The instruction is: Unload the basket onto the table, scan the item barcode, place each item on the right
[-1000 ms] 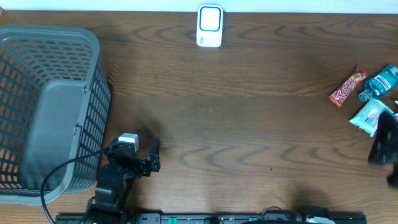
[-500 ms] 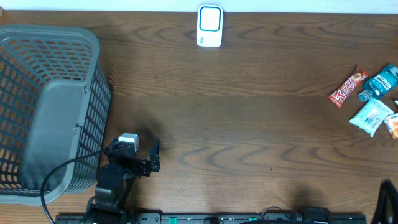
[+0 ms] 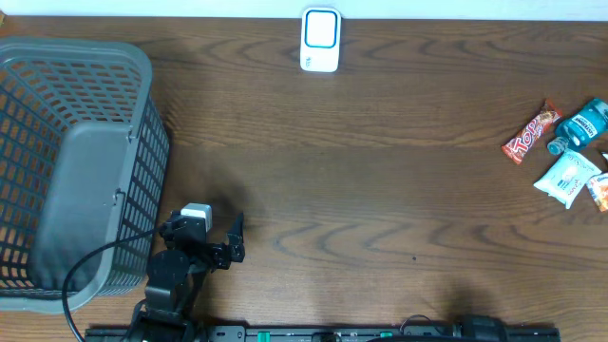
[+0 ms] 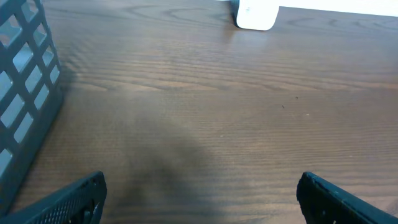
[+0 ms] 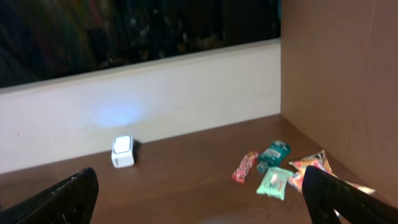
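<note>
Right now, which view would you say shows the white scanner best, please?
Overhead: the white scanner appears whole, face clear. Left wrist crops it at the top edge; right wrist shows it small and distant.

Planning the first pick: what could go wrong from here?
The candy bar, bottle, pouch and packet lie bunched close together: the open right gripper may catch two or nudge a neighbour.
The scanner stands at the far edge, well away from them: a loose grip could slip on the carry.

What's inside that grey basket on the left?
In the basket only its own grey floor shows from overhead; no item lies on it. Its left edge is cut off by the frame.
</note>
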Motion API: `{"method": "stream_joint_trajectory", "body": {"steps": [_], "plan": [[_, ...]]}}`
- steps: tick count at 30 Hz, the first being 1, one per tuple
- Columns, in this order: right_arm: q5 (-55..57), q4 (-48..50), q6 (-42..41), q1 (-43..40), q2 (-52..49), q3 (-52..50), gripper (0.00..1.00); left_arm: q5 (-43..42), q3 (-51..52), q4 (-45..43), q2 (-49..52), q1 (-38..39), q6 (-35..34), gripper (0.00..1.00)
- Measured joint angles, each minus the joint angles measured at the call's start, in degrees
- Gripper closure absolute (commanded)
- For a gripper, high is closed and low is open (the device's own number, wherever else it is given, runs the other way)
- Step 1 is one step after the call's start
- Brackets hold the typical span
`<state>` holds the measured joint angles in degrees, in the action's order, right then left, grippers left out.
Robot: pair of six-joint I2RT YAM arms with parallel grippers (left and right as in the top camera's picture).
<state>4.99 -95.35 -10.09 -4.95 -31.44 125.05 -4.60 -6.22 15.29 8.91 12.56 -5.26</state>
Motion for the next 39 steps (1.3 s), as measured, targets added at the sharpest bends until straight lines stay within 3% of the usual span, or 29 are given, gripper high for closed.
{"method": "stream_joint_trajectory", "body": {"steps": [10,30,39], "plan": [[0.0,13.7,0.0,0.8,10.3,-16.0,0.01,0.0,0.0,0.0,0.0,0.0,0.0,0.02],[0.2,63.7,-1.3,0.8,28.2,-75.0,0.01,0.0,0.0,0.0,0.0,0.0,0.0,0.02],[0.2,78.3,-1.6,0.8,30.7,-91.5,0.01,0.0,0.0,0.0,0.0,0.0,0.0,0.02]]}}
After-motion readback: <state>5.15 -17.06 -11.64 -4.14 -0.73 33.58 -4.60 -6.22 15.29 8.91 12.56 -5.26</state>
